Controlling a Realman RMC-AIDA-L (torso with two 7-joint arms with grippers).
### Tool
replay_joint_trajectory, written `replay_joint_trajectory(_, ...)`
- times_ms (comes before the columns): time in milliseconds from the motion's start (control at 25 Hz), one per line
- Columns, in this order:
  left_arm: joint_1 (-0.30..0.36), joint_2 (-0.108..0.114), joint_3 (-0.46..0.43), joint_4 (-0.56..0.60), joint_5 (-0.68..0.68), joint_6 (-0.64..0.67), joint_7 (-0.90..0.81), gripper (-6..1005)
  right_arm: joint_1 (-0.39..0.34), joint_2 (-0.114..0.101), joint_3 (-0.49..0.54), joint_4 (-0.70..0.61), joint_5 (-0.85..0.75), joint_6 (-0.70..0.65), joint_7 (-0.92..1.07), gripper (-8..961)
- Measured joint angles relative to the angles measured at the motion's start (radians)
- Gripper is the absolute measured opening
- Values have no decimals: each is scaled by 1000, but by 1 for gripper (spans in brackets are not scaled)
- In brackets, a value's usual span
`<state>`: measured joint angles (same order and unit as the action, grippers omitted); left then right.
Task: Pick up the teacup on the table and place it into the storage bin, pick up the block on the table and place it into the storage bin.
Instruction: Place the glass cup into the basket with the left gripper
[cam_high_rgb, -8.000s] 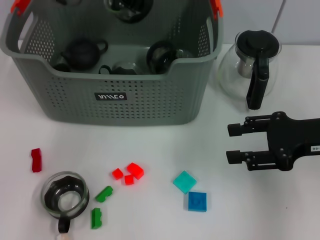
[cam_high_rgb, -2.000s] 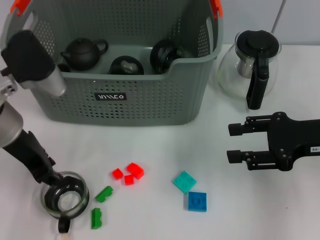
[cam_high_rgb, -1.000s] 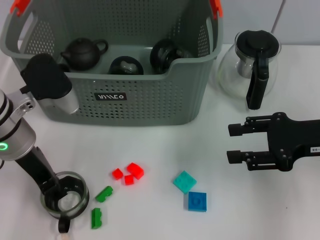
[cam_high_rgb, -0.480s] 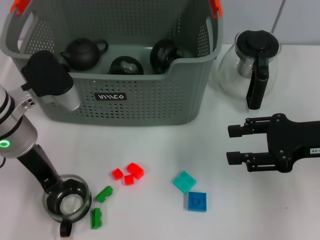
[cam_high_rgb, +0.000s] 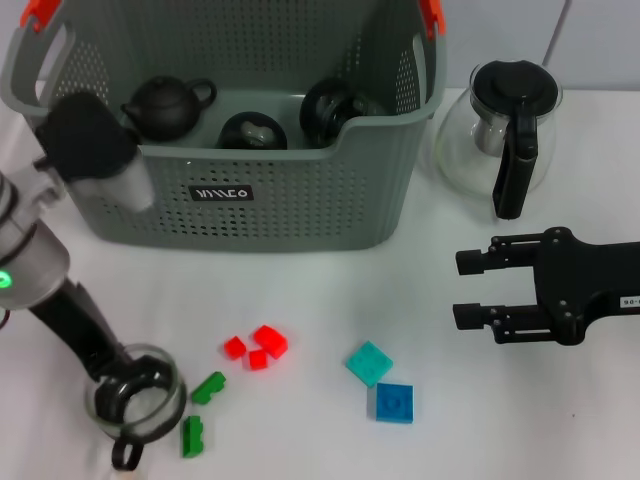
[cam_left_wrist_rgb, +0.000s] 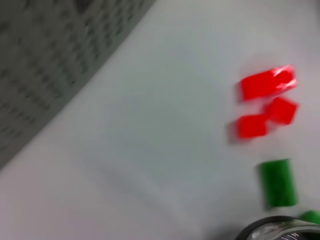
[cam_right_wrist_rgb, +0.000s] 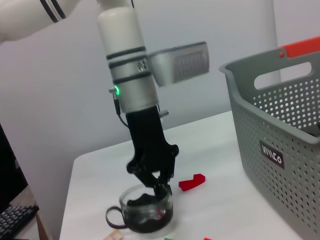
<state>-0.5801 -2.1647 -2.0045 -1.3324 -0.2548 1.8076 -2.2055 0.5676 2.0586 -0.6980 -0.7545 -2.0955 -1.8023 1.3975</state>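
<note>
One storage bin (cam_high_rgb: 290, 205), a large grey perforated basket with orange-tipped handles and a black label, fills the far left and centre of the white table (cam_high_rgb: 330, 300); it holds a dark teapot (cam_high_rgb: 165, 105) and two dark rounded vessels (cam_high_rgb: 252, 130) (cam_high_rgb: 330, 108). To its right stands a glass pot (cam_high_rgb: 503, 130) with a black lid and handle, apart from the bin. The right gripper (cam_high_rgb: 462, 288) hovers over the right side of the table, well away from the small items, with its two black fingers spread apart and nothing between them. The left gripper (cam_high_rgb: 125, 378) reaches down at the near left corner; in the right wrist view its fingers (cam_right_wrist_rgb: 161, 191) are closed on the rim of the teacup (cam_right_wrist_rgb: 145, 207), one finger inside the wall. The teacup, a clear glass cup with a dark handle, sits at the near left edge of the table, well apart from the bin; whether it touches the surface cannot be told. Just right of it lie two green blocks (cam_high_rgb: 208, 387) (cam_high_rgb: 192, 436). Three red blocks (cam_high_rgb: 258, 347) cluster near the centre, and these also show, blurred, in the left wrist view (cam_left_wrist_rgb: 267, 83). Further right lie a teal tile (cam_high_rgb: 369, 363) and a blue block (cam_high_rgb: 395, 402), close together. One more red piece (cam_right_wrist_rgb: 192, 182) shows in the right wrist view, beyond the teacup.
</note>
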Motion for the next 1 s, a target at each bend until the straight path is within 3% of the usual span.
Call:
replay_joint_trajectory(160, -39, 15, -200, -69, -139, 147, 109, 60, 0, 0, 0, 0, -1, 0, 0, 684)
replay_joint_trajectory(240, -60, 35, -294, -84, -215, 201, 149, 63, -2, 0, 0, 0, -1, 0, 0, 684)
replay_joint_trajectory(440, -71, 99, -405, -52, -441, 219, 186, 73, -4, 0, 0, 0, 0, 0, -5, 683)
replay_joint_trajectory(560, -76, 118, -465, -22, -570, 213, 210, 79, -5, 0, 0, 0, 1, 0, -9, 683)
replay_joint_trajectory(800, -86, 127, -568, -2, -810, 121, 204, 91, -4, 0, 2, 1, 2, 0, -9, 683)
replay_joint_trajectory(1000, -102, 112, -532, 8, -903, -134, 130, 101, -3, 0, 2, 1, 2, 0, -9, 683)
